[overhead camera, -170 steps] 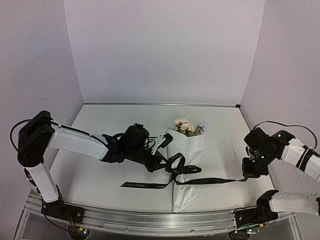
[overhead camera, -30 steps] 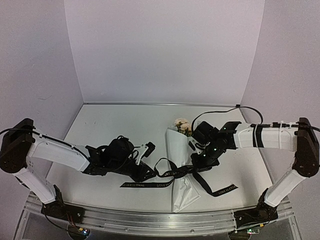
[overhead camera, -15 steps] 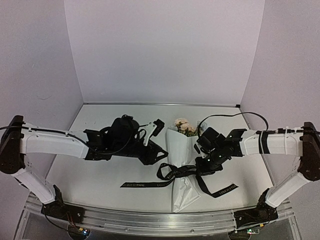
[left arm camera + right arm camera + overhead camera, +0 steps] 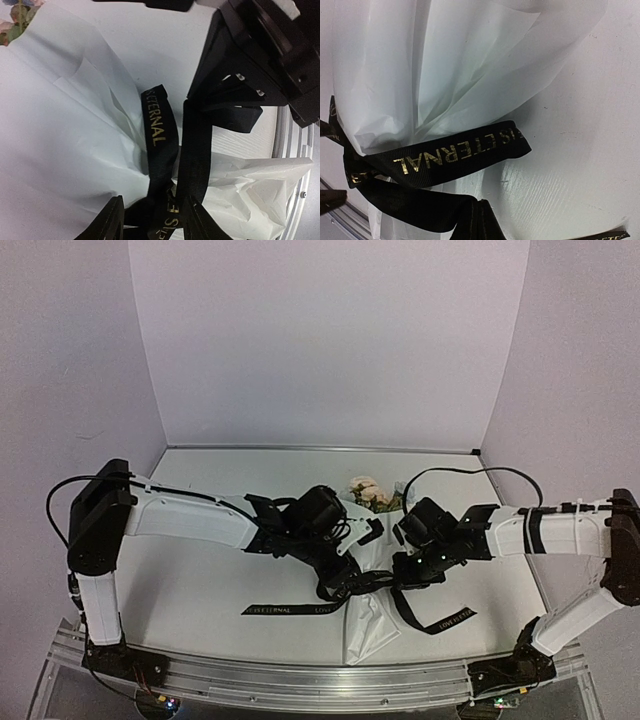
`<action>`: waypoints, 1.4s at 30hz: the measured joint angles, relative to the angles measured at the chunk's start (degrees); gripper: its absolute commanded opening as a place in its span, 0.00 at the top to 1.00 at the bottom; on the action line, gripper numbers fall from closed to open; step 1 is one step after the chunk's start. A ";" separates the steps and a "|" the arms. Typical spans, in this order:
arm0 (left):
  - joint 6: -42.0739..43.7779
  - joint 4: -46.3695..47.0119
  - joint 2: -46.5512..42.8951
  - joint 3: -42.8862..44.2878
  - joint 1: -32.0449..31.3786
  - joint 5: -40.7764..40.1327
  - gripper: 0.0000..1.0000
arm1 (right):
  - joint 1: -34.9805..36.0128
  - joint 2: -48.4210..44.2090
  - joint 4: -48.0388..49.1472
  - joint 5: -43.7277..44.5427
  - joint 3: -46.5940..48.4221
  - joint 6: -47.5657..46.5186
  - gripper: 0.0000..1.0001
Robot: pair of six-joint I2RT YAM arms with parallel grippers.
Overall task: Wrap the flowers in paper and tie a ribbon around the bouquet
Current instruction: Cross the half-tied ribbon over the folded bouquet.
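The bouquet lies mid-table: peach flowers (image 4: 366, 490) at the far end, white paper (image 4: 372, 532) coned round the stems and narrowing toward me. The black ribbon (image 4: 372, 582) is looped round the cone's waist, one tail (image 4: 285, 609) running left and another to the right. My left gripper (image 4: 343, 587) is open at the left of the waist. In the left wrist view its fingers (image 4: 111, 221) straddle the lettered ribbon (image 4: 159, 135) over the paper (image 4: 60, 125). My right gripper (image 4: 405, 576) is on the right of the waist, shut on the ribbon (image 4: 460, 152).
The white table (image 4: 200, 570) is ringed by pale purple walls (image 4: 330, 340). A metal rail (image 4: 300, 672) runs along the near edge. The crumpled lower end of the paper (image 4: 365, 635) points at that rail. The right arm's cable (image 4: 450, 472) arcs above its wrist.
The left arm let go of the left ribbon loop, lifted away, then swung right, so its opened jaws now sit at the tied waist. The right gripper has moved in from the far right to the waist.
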 measured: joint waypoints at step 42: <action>5.20 1.95 5.37 3.88 -1.94 -7.22 1.00 | -2.34 1.38 19.19 -8.18 -5.87 3.34 1.00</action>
